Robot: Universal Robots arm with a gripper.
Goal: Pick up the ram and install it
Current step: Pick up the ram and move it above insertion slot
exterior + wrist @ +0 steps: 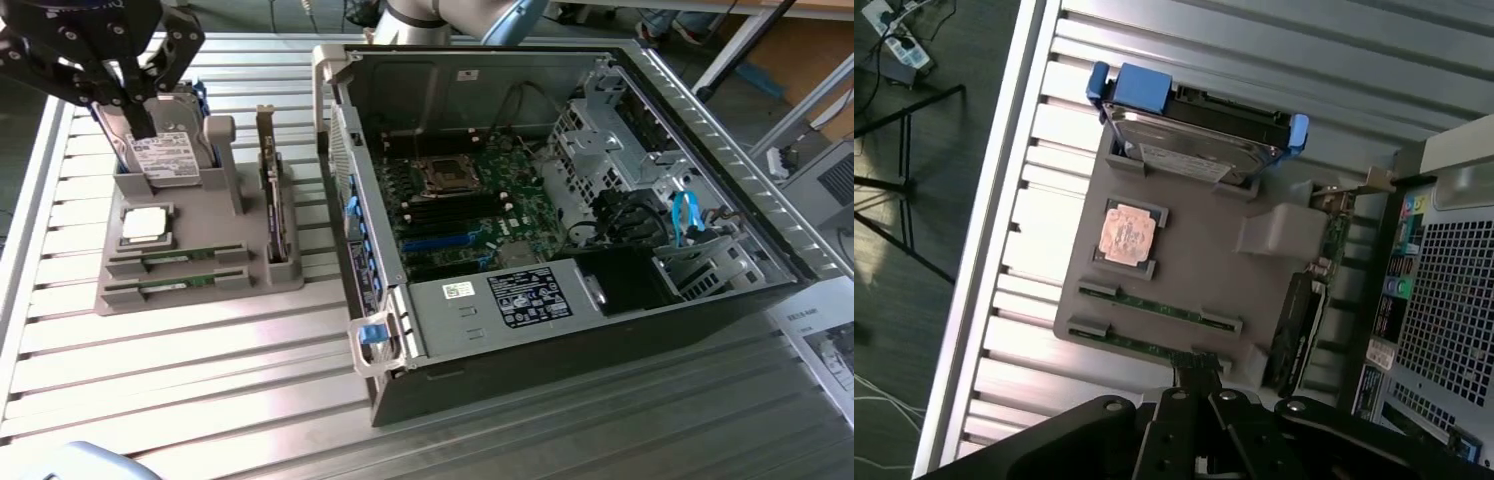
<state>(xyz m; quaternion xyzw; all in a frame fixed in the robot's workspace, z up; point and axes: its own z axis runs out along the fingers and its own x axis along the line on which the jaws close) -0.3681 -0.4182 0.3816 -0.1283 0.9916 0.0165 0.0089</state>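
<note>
Claw (pixel 131 112), fingers together and empty, hovers over the holder (pixel 207 225) on the desk (pixel 174 370), where the ram (pixel 174 283) lies slotted beside its twin (pixel 176 258). A clean pick likely demands squaring to the stick's length, gripping mid-board and lifting straight.

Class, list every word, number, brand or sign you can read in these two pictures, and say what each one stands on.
No text here reads clearly enough to quote.
hard drive label: printed lines, too small to read.
power supply label: white print on black, too small to read.
white sticker on the case: too small to read.
paper sheet at the exterior view's right: heading and print blurred.
</note>
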